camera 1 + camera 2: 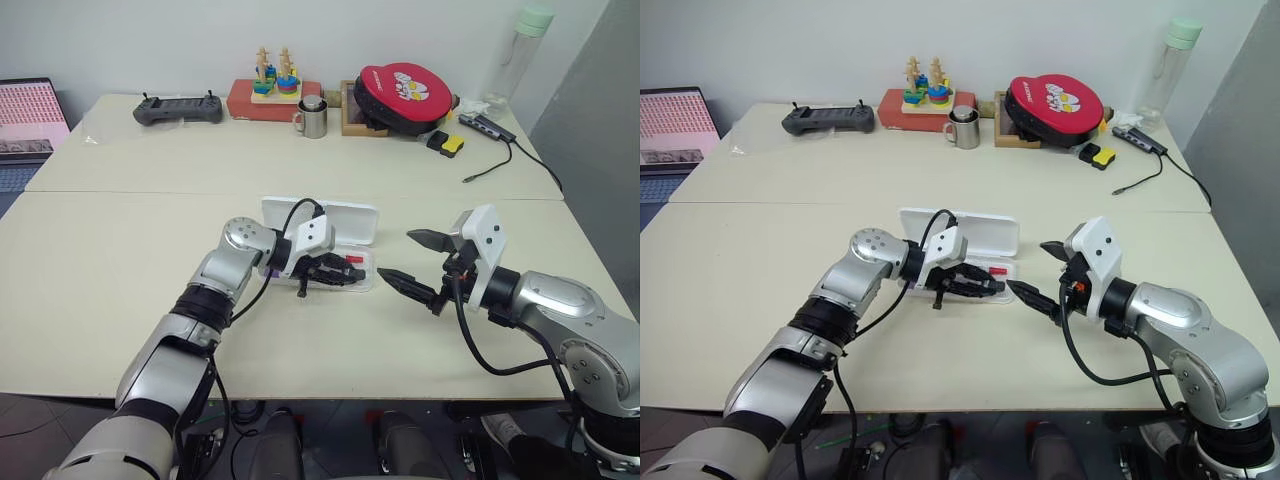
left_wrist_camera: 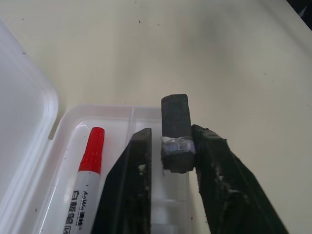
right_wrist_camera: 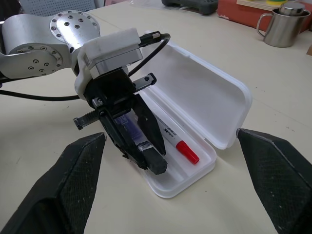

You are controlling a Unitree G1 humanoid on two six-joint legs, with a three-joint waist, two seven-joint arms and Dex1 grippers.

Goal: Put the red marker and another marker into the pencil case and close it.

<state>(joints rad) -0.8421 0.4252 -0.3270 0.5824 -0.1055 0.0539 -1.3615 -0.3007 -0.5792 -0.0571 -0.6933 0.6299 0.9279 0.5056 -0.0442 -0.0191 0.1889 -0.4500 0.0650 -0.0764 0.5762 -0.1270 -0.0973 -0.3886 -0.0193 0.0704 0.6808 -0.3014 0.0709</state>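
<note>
The white pencil case (image 1: 330, 220) lies open in the middle of the table, its lid folded back. The red marker (image 2: 90, 161) lies along the tray (image 3: 204, 163). My left gripper (image 1: 345, 272) reaches low into the tray's near end with a small dark block between its fingers. That block is black with a clear band (image 2: 175, 126). The fingers are slightly parted: a thin gap shows beside one finger and the block leans on the other. My right gripper (image 1: 395, 255) stands wide open and empty, just right of the case.
At the table's back are a black controller (image 1: 178, 109), a red box with a stacking toy (image 1: 272, 92), a steel mug (image 1: 313, 118), a red round pouch (image 1: 405, 95), a yellow-black block (image 1: 446, 143), a hub with its cable (image 1: 490, 128) and a bottle (image 1: 527, 45). A screen (image 1: 30, 115) stands far left.
</note>
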